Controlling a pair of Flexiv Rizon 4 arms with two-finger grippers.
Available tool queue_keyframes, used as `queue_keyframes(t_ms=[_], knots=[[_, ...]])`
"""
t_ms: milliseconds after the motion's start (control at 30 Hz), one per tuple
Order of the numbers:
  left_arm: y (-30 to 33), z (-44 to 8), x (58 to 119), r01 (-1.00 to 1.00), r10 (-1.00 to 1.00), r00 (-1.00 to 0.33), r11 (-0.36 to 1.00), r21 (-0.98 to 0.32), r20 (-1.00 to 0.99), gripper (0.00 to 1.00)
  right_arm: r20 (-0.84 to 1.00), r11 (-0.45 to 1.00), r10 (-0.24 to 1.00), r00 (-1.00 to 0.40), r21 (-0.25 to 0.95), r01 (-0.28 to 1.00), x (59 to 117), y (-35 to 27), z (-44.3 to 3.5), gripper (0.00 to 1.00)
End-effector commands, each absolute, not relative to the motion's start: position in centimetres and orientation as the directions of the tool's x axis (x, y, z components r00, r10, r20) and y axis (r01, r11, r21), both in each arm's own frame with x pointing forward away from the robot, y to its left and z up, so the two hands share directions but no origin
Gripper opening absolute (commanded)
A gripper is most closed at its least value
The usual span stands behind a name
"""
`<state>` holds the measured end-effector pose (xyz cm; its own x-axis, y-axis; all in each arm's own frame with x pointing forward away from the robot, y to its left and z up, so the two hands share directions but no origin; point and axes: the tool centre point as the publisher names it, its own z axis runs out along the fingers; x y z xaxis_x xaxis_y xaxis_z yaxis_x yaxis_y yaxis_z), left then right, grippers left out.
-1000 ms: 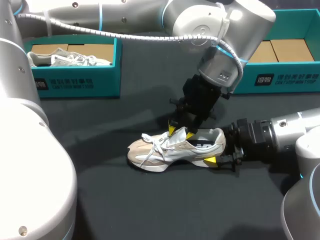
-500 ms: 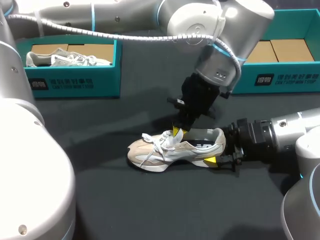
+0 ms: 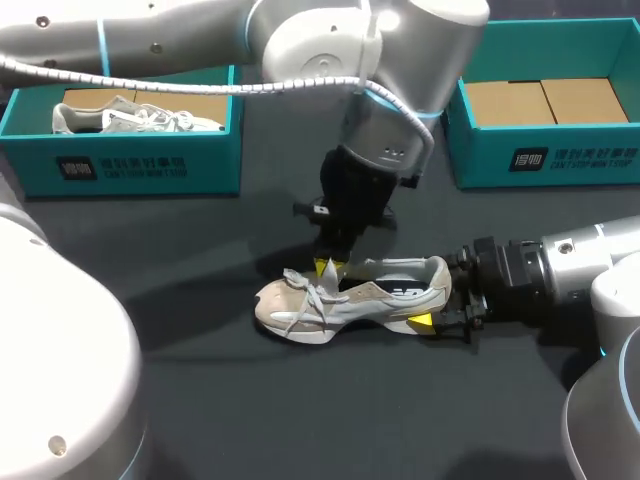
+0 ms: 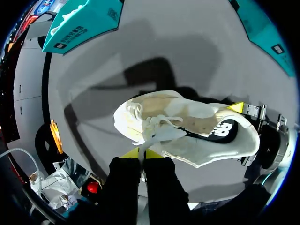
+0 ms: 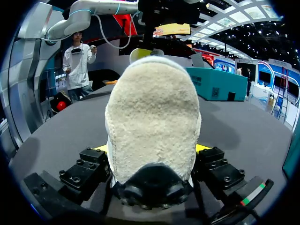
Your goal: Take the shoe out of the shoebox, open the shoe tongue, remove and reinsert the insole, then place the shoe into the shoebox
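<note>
The shoe (image 3: 350,300) is sitting outside the empty box (image 3: 560,160); the right gripper (image 5: 151,149) is clamping its heel; the left gripper (image 4: 144,153) is pinching the tongue (image 4: 165,134). Insole work and reboxing are waiting.

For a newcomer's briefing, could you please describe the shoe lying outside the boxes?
On the dark table, in front of two teal shoeboxes, stands a cream and beige lace-up sneaker. Unlike the grey sneaker boxed at left, it stands unboxed, the left gripper pinching its tongue, the right gripper clamping its heel.
</note>
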<state>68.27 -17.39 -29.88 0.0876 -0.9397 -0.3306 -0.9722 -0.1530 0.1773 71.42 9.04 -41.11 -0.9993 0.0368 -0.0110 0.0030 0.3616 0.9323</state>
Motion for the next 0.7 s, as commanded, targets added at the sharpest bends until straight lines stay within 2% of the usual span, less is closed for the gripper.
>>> queue_keyframes(t_ms=[33,367,633,667,700], knots=[[-14.1,-29.6,67.8,-0.97,-0.977,0.14,-0.168,0.174,-0.16,0.0,-0.01,0.366,0.037,-0.999,0.931,0.004,71.6,8.9,-41.3,0.0],[-12.6,-31.7,68.2,-0.961,-0.965,0.161,-0.201,0.191,-0.206,0.0,-0.01,0.366,0.037,-0.999,0.931,0.004,71.6,8.9,-41.3,0.0],[-11.8,-34.0,68.0,-0.963,-0.954,0.119,-0.179,0.204,-0.274,0.0,-0.01,0.366,0.037,-0.999,0.931,0.004,71.6,8.9,-41.3,0.0],[-11.6,-34.1,68.0,-0.961,-0.952,0.117,-0.18,0.209,-0.282,0.01,-0.01,0.366,0.037,-0.999,0.931,0.004,71.6,8.9,-41.3,0.0],[-11.5,-34.3,68.0,-0.961,-0.951,0.108,-0.174,0.215,-0.288,0.07,-0.01,0.366,0.037,-0.999,0.931,0.004,71.6,8.9,-41.3,0.0]])
